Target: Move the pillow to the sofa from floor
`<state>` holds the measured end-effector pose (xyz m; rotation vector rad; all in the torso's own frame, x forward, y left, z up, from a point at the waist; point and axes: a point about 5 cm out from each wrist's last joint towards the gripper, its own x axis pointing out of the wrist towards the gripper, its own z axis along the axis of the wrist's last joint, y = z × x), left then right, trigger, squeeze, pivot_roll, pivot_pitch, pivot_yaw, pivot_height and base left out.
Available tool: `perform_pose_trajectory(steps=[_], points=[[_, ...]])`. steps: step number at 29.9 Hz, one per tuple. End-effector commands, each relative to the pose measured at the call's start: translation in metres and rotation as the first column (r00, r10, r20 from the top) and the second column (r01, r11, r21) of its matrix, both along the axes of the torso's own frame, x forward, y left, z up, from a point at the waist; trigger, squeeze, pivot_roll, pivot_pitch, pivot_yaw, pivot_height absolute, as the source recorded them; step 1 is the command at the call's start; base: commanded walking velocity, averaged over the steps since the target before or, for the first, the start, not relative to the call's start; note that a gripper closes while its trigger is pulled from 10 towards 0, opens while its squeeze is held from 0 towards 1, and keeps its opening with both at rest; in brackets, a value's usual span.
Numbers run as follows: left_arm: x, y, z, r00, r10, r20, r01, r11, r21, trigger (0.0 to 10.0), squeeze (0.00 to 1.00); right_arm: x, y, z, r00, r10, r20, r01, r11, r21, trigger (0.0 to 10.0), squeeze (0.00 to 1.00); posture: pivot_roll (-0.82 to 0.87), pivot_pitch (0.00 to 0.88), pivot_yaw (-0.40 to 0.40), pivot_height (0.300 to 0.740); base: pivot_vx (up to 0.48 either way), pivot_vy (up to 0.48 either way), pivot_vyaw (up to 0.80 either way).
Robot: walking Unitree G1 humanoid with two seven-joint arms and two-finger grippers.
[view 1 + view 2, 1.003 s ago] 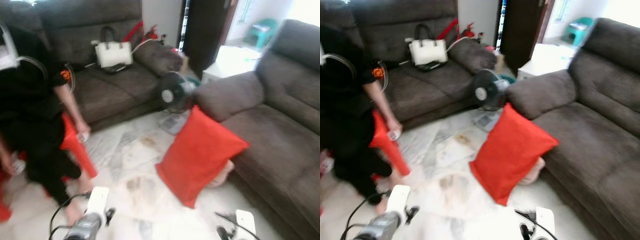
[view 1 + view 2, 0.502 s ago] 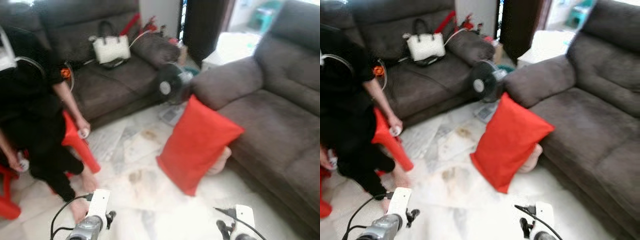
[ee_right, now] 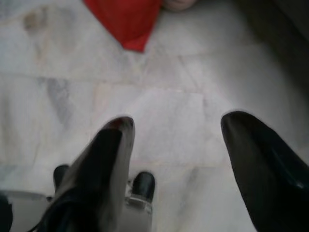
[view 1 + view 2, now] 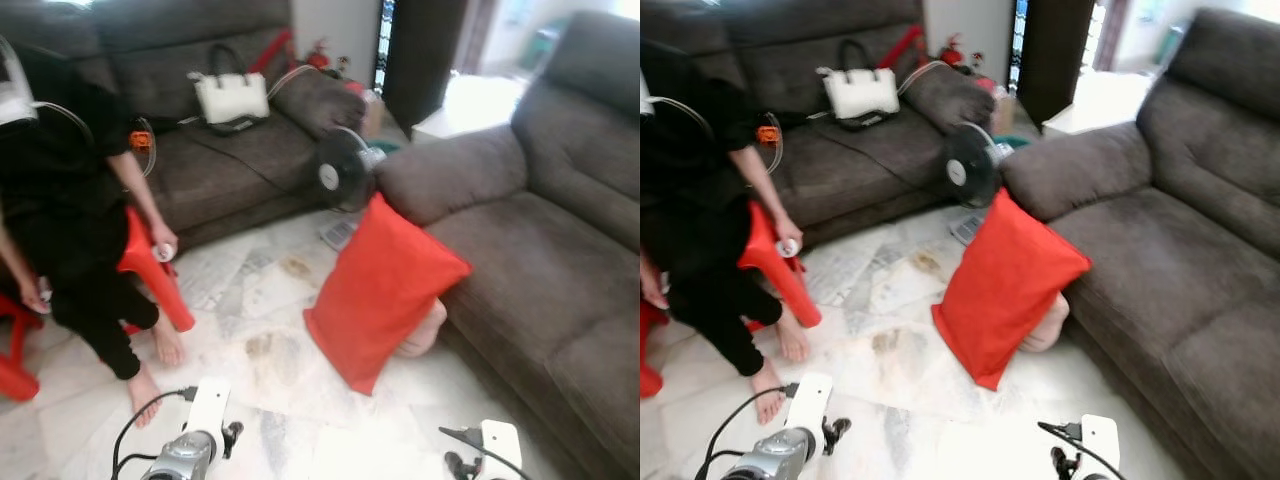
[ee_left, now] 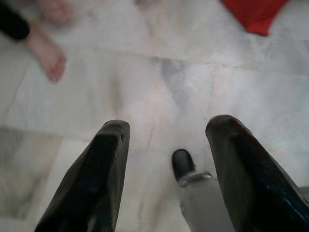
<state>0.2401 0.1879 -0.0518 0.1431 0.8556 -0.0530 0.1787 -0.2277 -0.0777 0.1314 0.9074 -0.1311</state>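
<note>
A red pillow (image 4: 382, 291) stands tilted on the pale tiled floor, leaning against the front of the dark grey sofa (image 4: 545, 260) on my right. A pinkish round thing (image 4: 425, 330) lies behind the pillow's lower edge. Both arms hang low at the bottom of the eye views. In the left wrist view my left gripper (image 5: 166, 126) is open above bare tiles, with a corner of the pillow (image 5: 255, 13) far ahead. In the right wrist view my right gripper (image 3: 178, 122) is open too, with the pillow's corner (image 3: 126, 19) ahead of it.
A person in black (image 4: 70, 210) sits on a red stool (image 4: 150, 265) at the left, bare feet on the floor. A second grey sofa (image 4: 220, 150) at the back holds a white handbag (image 4: 231, 97). A small black fan (image 4: 339, 174) stands between the sofas.
The whole picture has shifted, so my head has moved; the pillow sits a little nearer the middle of the view. The pillow looks unmoved, but both grippers have moved.
</note>
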Motion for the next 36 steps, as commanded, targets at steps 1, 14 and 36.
perform_pose_trajectory(steps=[1,14,36], points=[[-0.0061,0.0027,-0.004,1.0,-0.009,-0.029,0.009,1.0,0.013,10.0,0.0,0.0015,0.0072,-0.001,1.0,-0.007,0.003,0.007,1.0,0.027,10.0,0.0,0.08,0.0,-0.034,0.74,0.0,-0.334,0.0],[-0.0061,0.0023,-0.004,0.999,-0.015,-0.03,0.015,1.0,0.011,10.0,0.0,0.0005,0.0071,-0.0016,1.0,-0.017,-0.004,0.017,0.999,0.03,10.0,0.0,0.08,0.0,-0.034,0.74,0.0,-0.334,0.0],[-0.0066,0.0022,-0.0039,1.0,0.007,-0.008,-0.007,1.0,-0.014,10.0,0.0,-0.0007,0.0074,-0.0023,1.0,-0.023,-0.008,0.024,0.999,0.037,10.0,0.0,0.08,0.0,-0.031,0.74,0.0,-0.136,0.0]])
